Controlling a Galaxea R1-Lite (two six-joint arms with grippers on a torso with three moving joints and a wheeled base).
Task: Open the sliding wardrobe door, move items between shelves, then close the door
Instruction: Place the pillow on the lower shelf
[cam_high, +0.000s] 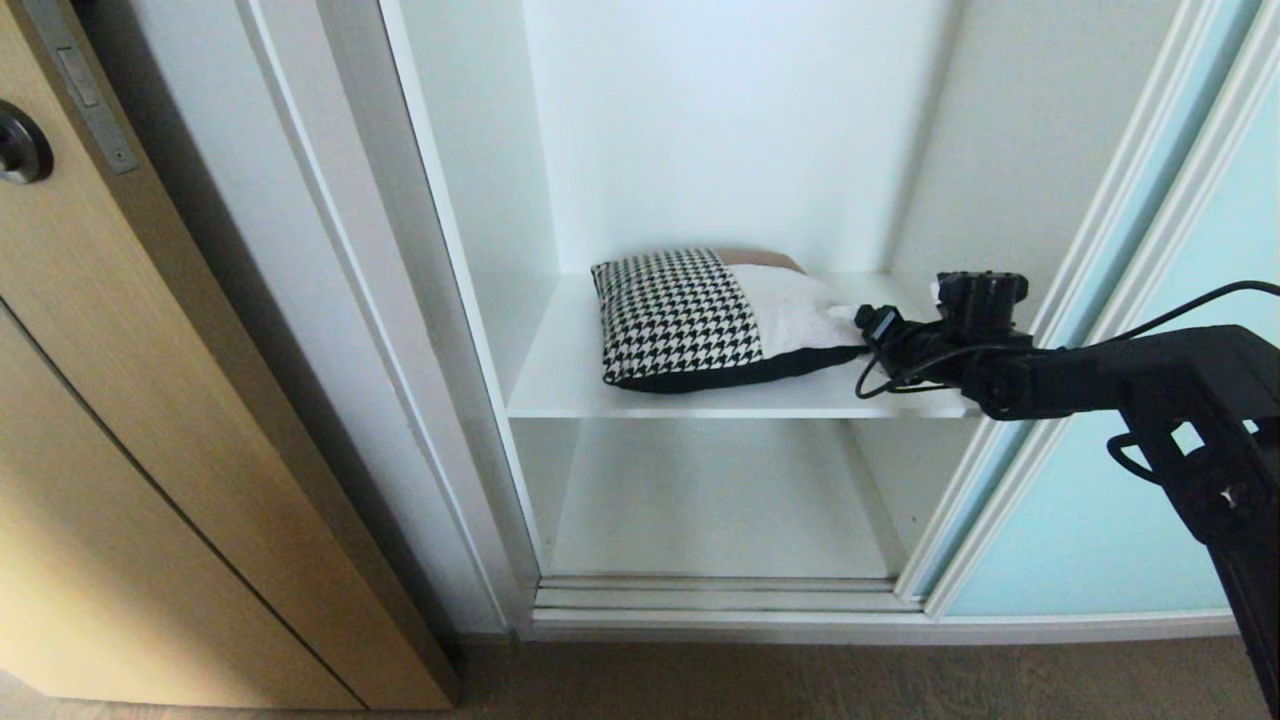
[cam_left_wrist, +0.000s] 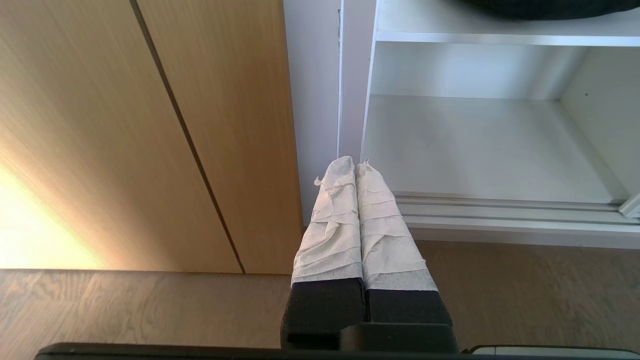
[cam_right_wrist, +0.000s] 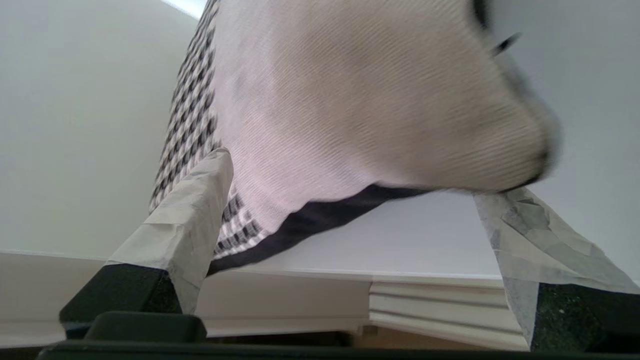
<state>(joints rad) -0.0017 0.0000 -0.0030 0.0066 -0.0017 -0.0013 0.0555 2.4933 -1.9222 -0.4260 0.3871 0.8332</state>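
Reaching into the open wardrobe, the right gripper (cam_right_wrist: 350, 180) stood spread wide about a corner of the cushion (cam_high: 715, 315), which lay on the shelf (cam_high: 560, 385); closing deep on the corner would favour a firm hold; the left gripper (cam_left_wrist: 356, 172) hung shut.

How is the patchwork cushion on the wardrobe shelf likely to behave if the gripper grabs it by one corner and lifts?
The cushion looks soft and plump, so it would probably sag and dangle rather than stay flat. Its woven cover should give the right gripper's taped fingers fair friction, so slipping seems unlikely. It is probably light for its bulk, lying flat on the shelf.
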